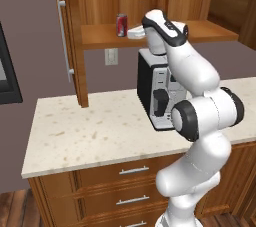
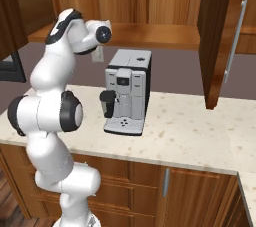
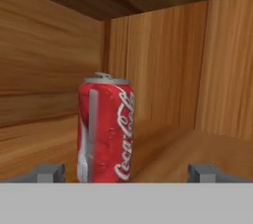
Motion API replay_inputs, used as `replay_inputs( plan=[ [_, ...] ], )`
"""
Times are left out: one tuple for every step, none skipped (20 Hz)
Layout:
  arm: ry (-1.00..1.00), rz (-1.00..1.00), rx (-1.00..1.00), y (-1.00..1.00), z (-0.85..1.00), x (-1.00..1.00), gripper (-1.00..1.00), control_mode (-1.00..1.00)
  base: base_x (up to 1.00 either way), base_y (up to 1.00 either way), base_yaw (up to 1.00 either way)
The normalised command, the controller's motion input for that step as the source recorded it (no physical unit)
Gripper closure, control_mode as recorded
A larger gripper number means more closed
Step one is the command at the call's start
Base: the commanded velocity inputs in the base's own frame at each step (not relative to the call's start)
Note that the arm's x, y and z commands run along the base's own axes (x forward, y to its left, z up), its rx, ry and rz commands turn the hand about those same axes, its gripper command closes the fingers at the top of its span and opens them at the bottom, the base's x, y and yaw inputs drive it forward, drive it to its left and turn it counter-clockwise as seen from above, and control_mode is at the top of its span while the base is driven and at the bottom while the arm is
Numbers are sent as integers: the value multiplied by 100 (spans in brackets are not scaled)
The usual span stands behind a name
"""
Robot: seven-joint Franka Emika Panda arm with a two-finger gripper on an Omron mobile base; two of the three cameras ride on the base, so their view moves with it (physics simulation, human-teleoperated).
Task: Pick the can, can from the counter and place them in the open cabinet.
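Standing upright, one can (image 3: 105, 128) on cabinet shelf (image 1: 100, 36); fingers (image 3: 49, 172) spread wide, seemingly holding nothing.

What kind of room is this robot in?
It looks like a kitchen, a computer-drawn one. There's a speckled stone counter on wooden drawers, a coffee machine standing on it, and a wooden wall cabinet with a soda can on its shelf.

Arm raised high w/ elbow bent, wrist level, gripper (image 3: 126, 172) pointing fwd, jaws spread wide, holding nothing.
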Motion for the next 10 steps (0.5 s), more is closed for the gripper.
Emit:
replay_inputs(
  plan=[
    [0, -14, -5, -12, 9, -45, -100, -100, 0, 0, 0],
    [0, -15, -5, -10, 10, -46, -100, -100, 0, 0, 0],
    [0, -17, -5, -10, 13, -48, -100, -100, 0, 0, 0],
    [3, -17, -5, -11, 15, -46, -100, -100, 0, 0, 0],
    [4, -17, -5, -15, 16, -46, -100, -100, 0, 0, 0],
    [5, -16, -4, -17, 14, -45, -100, -100, 0, 0, 0],
    [5, -15, -4, -18, 10, -48, -100, -100, 0, 0, 0],
    [4, -13, -2, -22, 8, -49, -100, -100, 0, 0, 0],
    [5, -12, -2, -21, 7, -51, -100, -100, 0, 0, 0],
    [4, -11, -1, -24, 7, -55, -100, -100, 0, 0, 0]
  ],
)
